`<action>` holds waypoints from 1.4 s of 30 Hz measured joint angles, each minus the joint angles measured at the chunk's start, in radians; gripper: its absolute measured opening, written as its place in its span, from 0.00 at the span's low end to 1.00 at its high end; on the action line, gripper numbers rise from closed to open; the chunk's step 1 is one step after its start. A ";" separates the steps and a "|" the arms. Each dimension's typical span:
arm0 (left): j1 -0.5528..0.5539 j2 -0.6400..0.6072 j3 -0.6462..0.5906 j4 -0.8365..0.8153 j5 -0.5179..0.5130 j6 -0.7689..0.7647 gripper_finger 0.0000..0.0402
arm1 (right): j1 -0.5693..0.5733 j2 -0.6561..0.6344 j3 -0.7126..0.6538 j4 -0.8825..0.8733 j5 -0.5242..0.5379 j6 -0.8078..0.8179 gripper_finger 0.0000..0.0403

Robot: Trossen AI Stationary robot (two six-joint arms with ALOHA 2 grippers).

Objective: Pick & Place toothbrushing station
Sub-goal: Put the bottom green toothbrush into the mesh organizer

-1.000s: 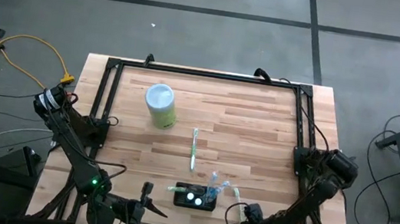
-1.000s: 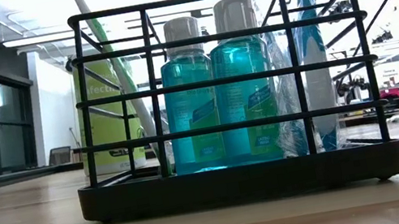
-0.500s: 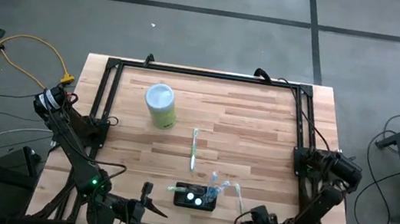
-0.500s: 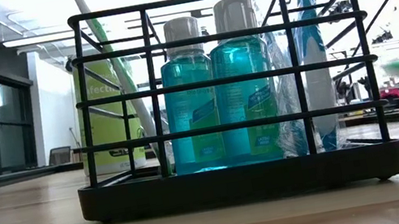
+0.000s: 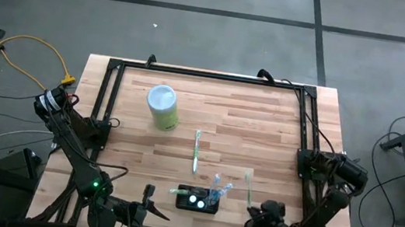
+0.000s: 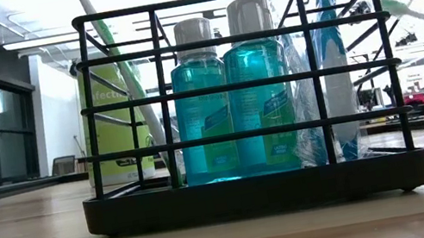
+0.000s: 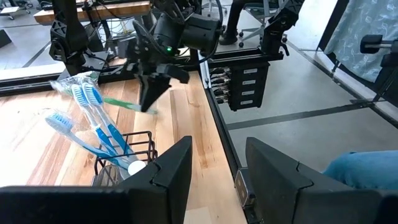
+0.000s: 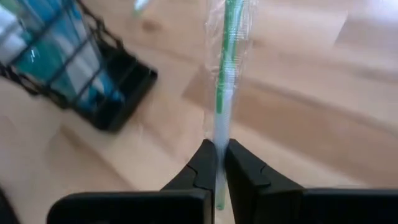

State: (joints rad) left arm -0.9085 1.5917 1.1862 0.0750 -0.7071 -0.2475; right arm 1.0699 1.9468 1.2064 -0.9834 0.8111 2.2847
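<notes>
- The toothbrushing station (image 5: 198, 200) — a black wire rack on a dark base — stands on the wooden table (image 5: 263, 129) close to its near edge, about midway between the two arms.
- Inside the rack stand two teal bottles (image 6: 227, 90) side by side, with blue toothbrushes (image 7: 93, 121) leaning out of one end.
- The right gripper (image 5: 251, 212) is just beside the rack, toward the table's right near corner; its fingers are clenched on a wrapped green toothbrush (image 8: 225, 68), held clear of the wood.
- The left gripper (image 5: 144, 214) waits at the near edge, left of the rack, with its fingers spread and nothing between them.
- Another green toothbrush (image 5: 196, 151) lies flat on the wood just beyond the rack.
- A pale green cylinder (image 5: 162, 107) with a whitish top stands well apart, toward the far left.
- The middle and far right of the table are bare wood — open room there, bounded by the black frame (image 5: 207, 75) along the far edge and sides.
</notes>
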 joint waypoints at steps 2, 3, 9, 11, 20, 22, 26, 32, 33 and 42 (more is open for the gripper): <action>0.000 0.000 0.000 0.000 0.000 0.000 0.36 | -0.007 0.000 0.000 -0.039 0.039 0.001 0.02; 0.000 0.000 0.000 0.000 0.000 0.000 0.36 | -0.013 0.000 0.000 -0.058 0.061 0.001 0.02; 0.000 0.000 0.000 0.000 0.000 0.000 0.36 | -0.044 0.000 0.069 -0.200 0.161 -0.017 0.02; 0.000 0.000 0.000 0.000 0.000 0.000 0.36 | -0.045 0.000 0.136 -0.268 0.162 -0.049 0.02; 0.000 0.000 0.000 0.000 0.000 0.000 0.36 | -0.022 -0.002 0.454 -0.327 0.250 -0.370 0.02; 0.000 0.000 0.000 0.000 0.000 0.000 0.36 | -0.022 -0.003 0.494 -0.285 0.274 -0.467 0.02; 0.000 0.000 0.000 0.001 0.000 0.000 0.36 | -0.023 -0.003 0.537 -0.147 0.329 -0.677 0.02; 0.000 0.000 0.000 0.002 0.000 0.000 0.36 | -0.030 -0.002 0.537 0.189 0.402 -1.093 0.02; 0.000 0.000 0.000 0.006 0.000 0.000 0.36 | -0.033 0.000 0.536 0.253 0.412 -1.167 0.02; 0.000 0.000 0.000 0.064 0.008 0.008 0.36 | -0.060 0.046 0.536 0.606 0.452 -1.600 0.02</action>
State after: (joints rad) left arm -0.9085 1.5917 1.1866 0.1394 -0.6993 -0.2397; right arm 1.0095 1.9924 1.7420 -0.3771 1.2628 0.6843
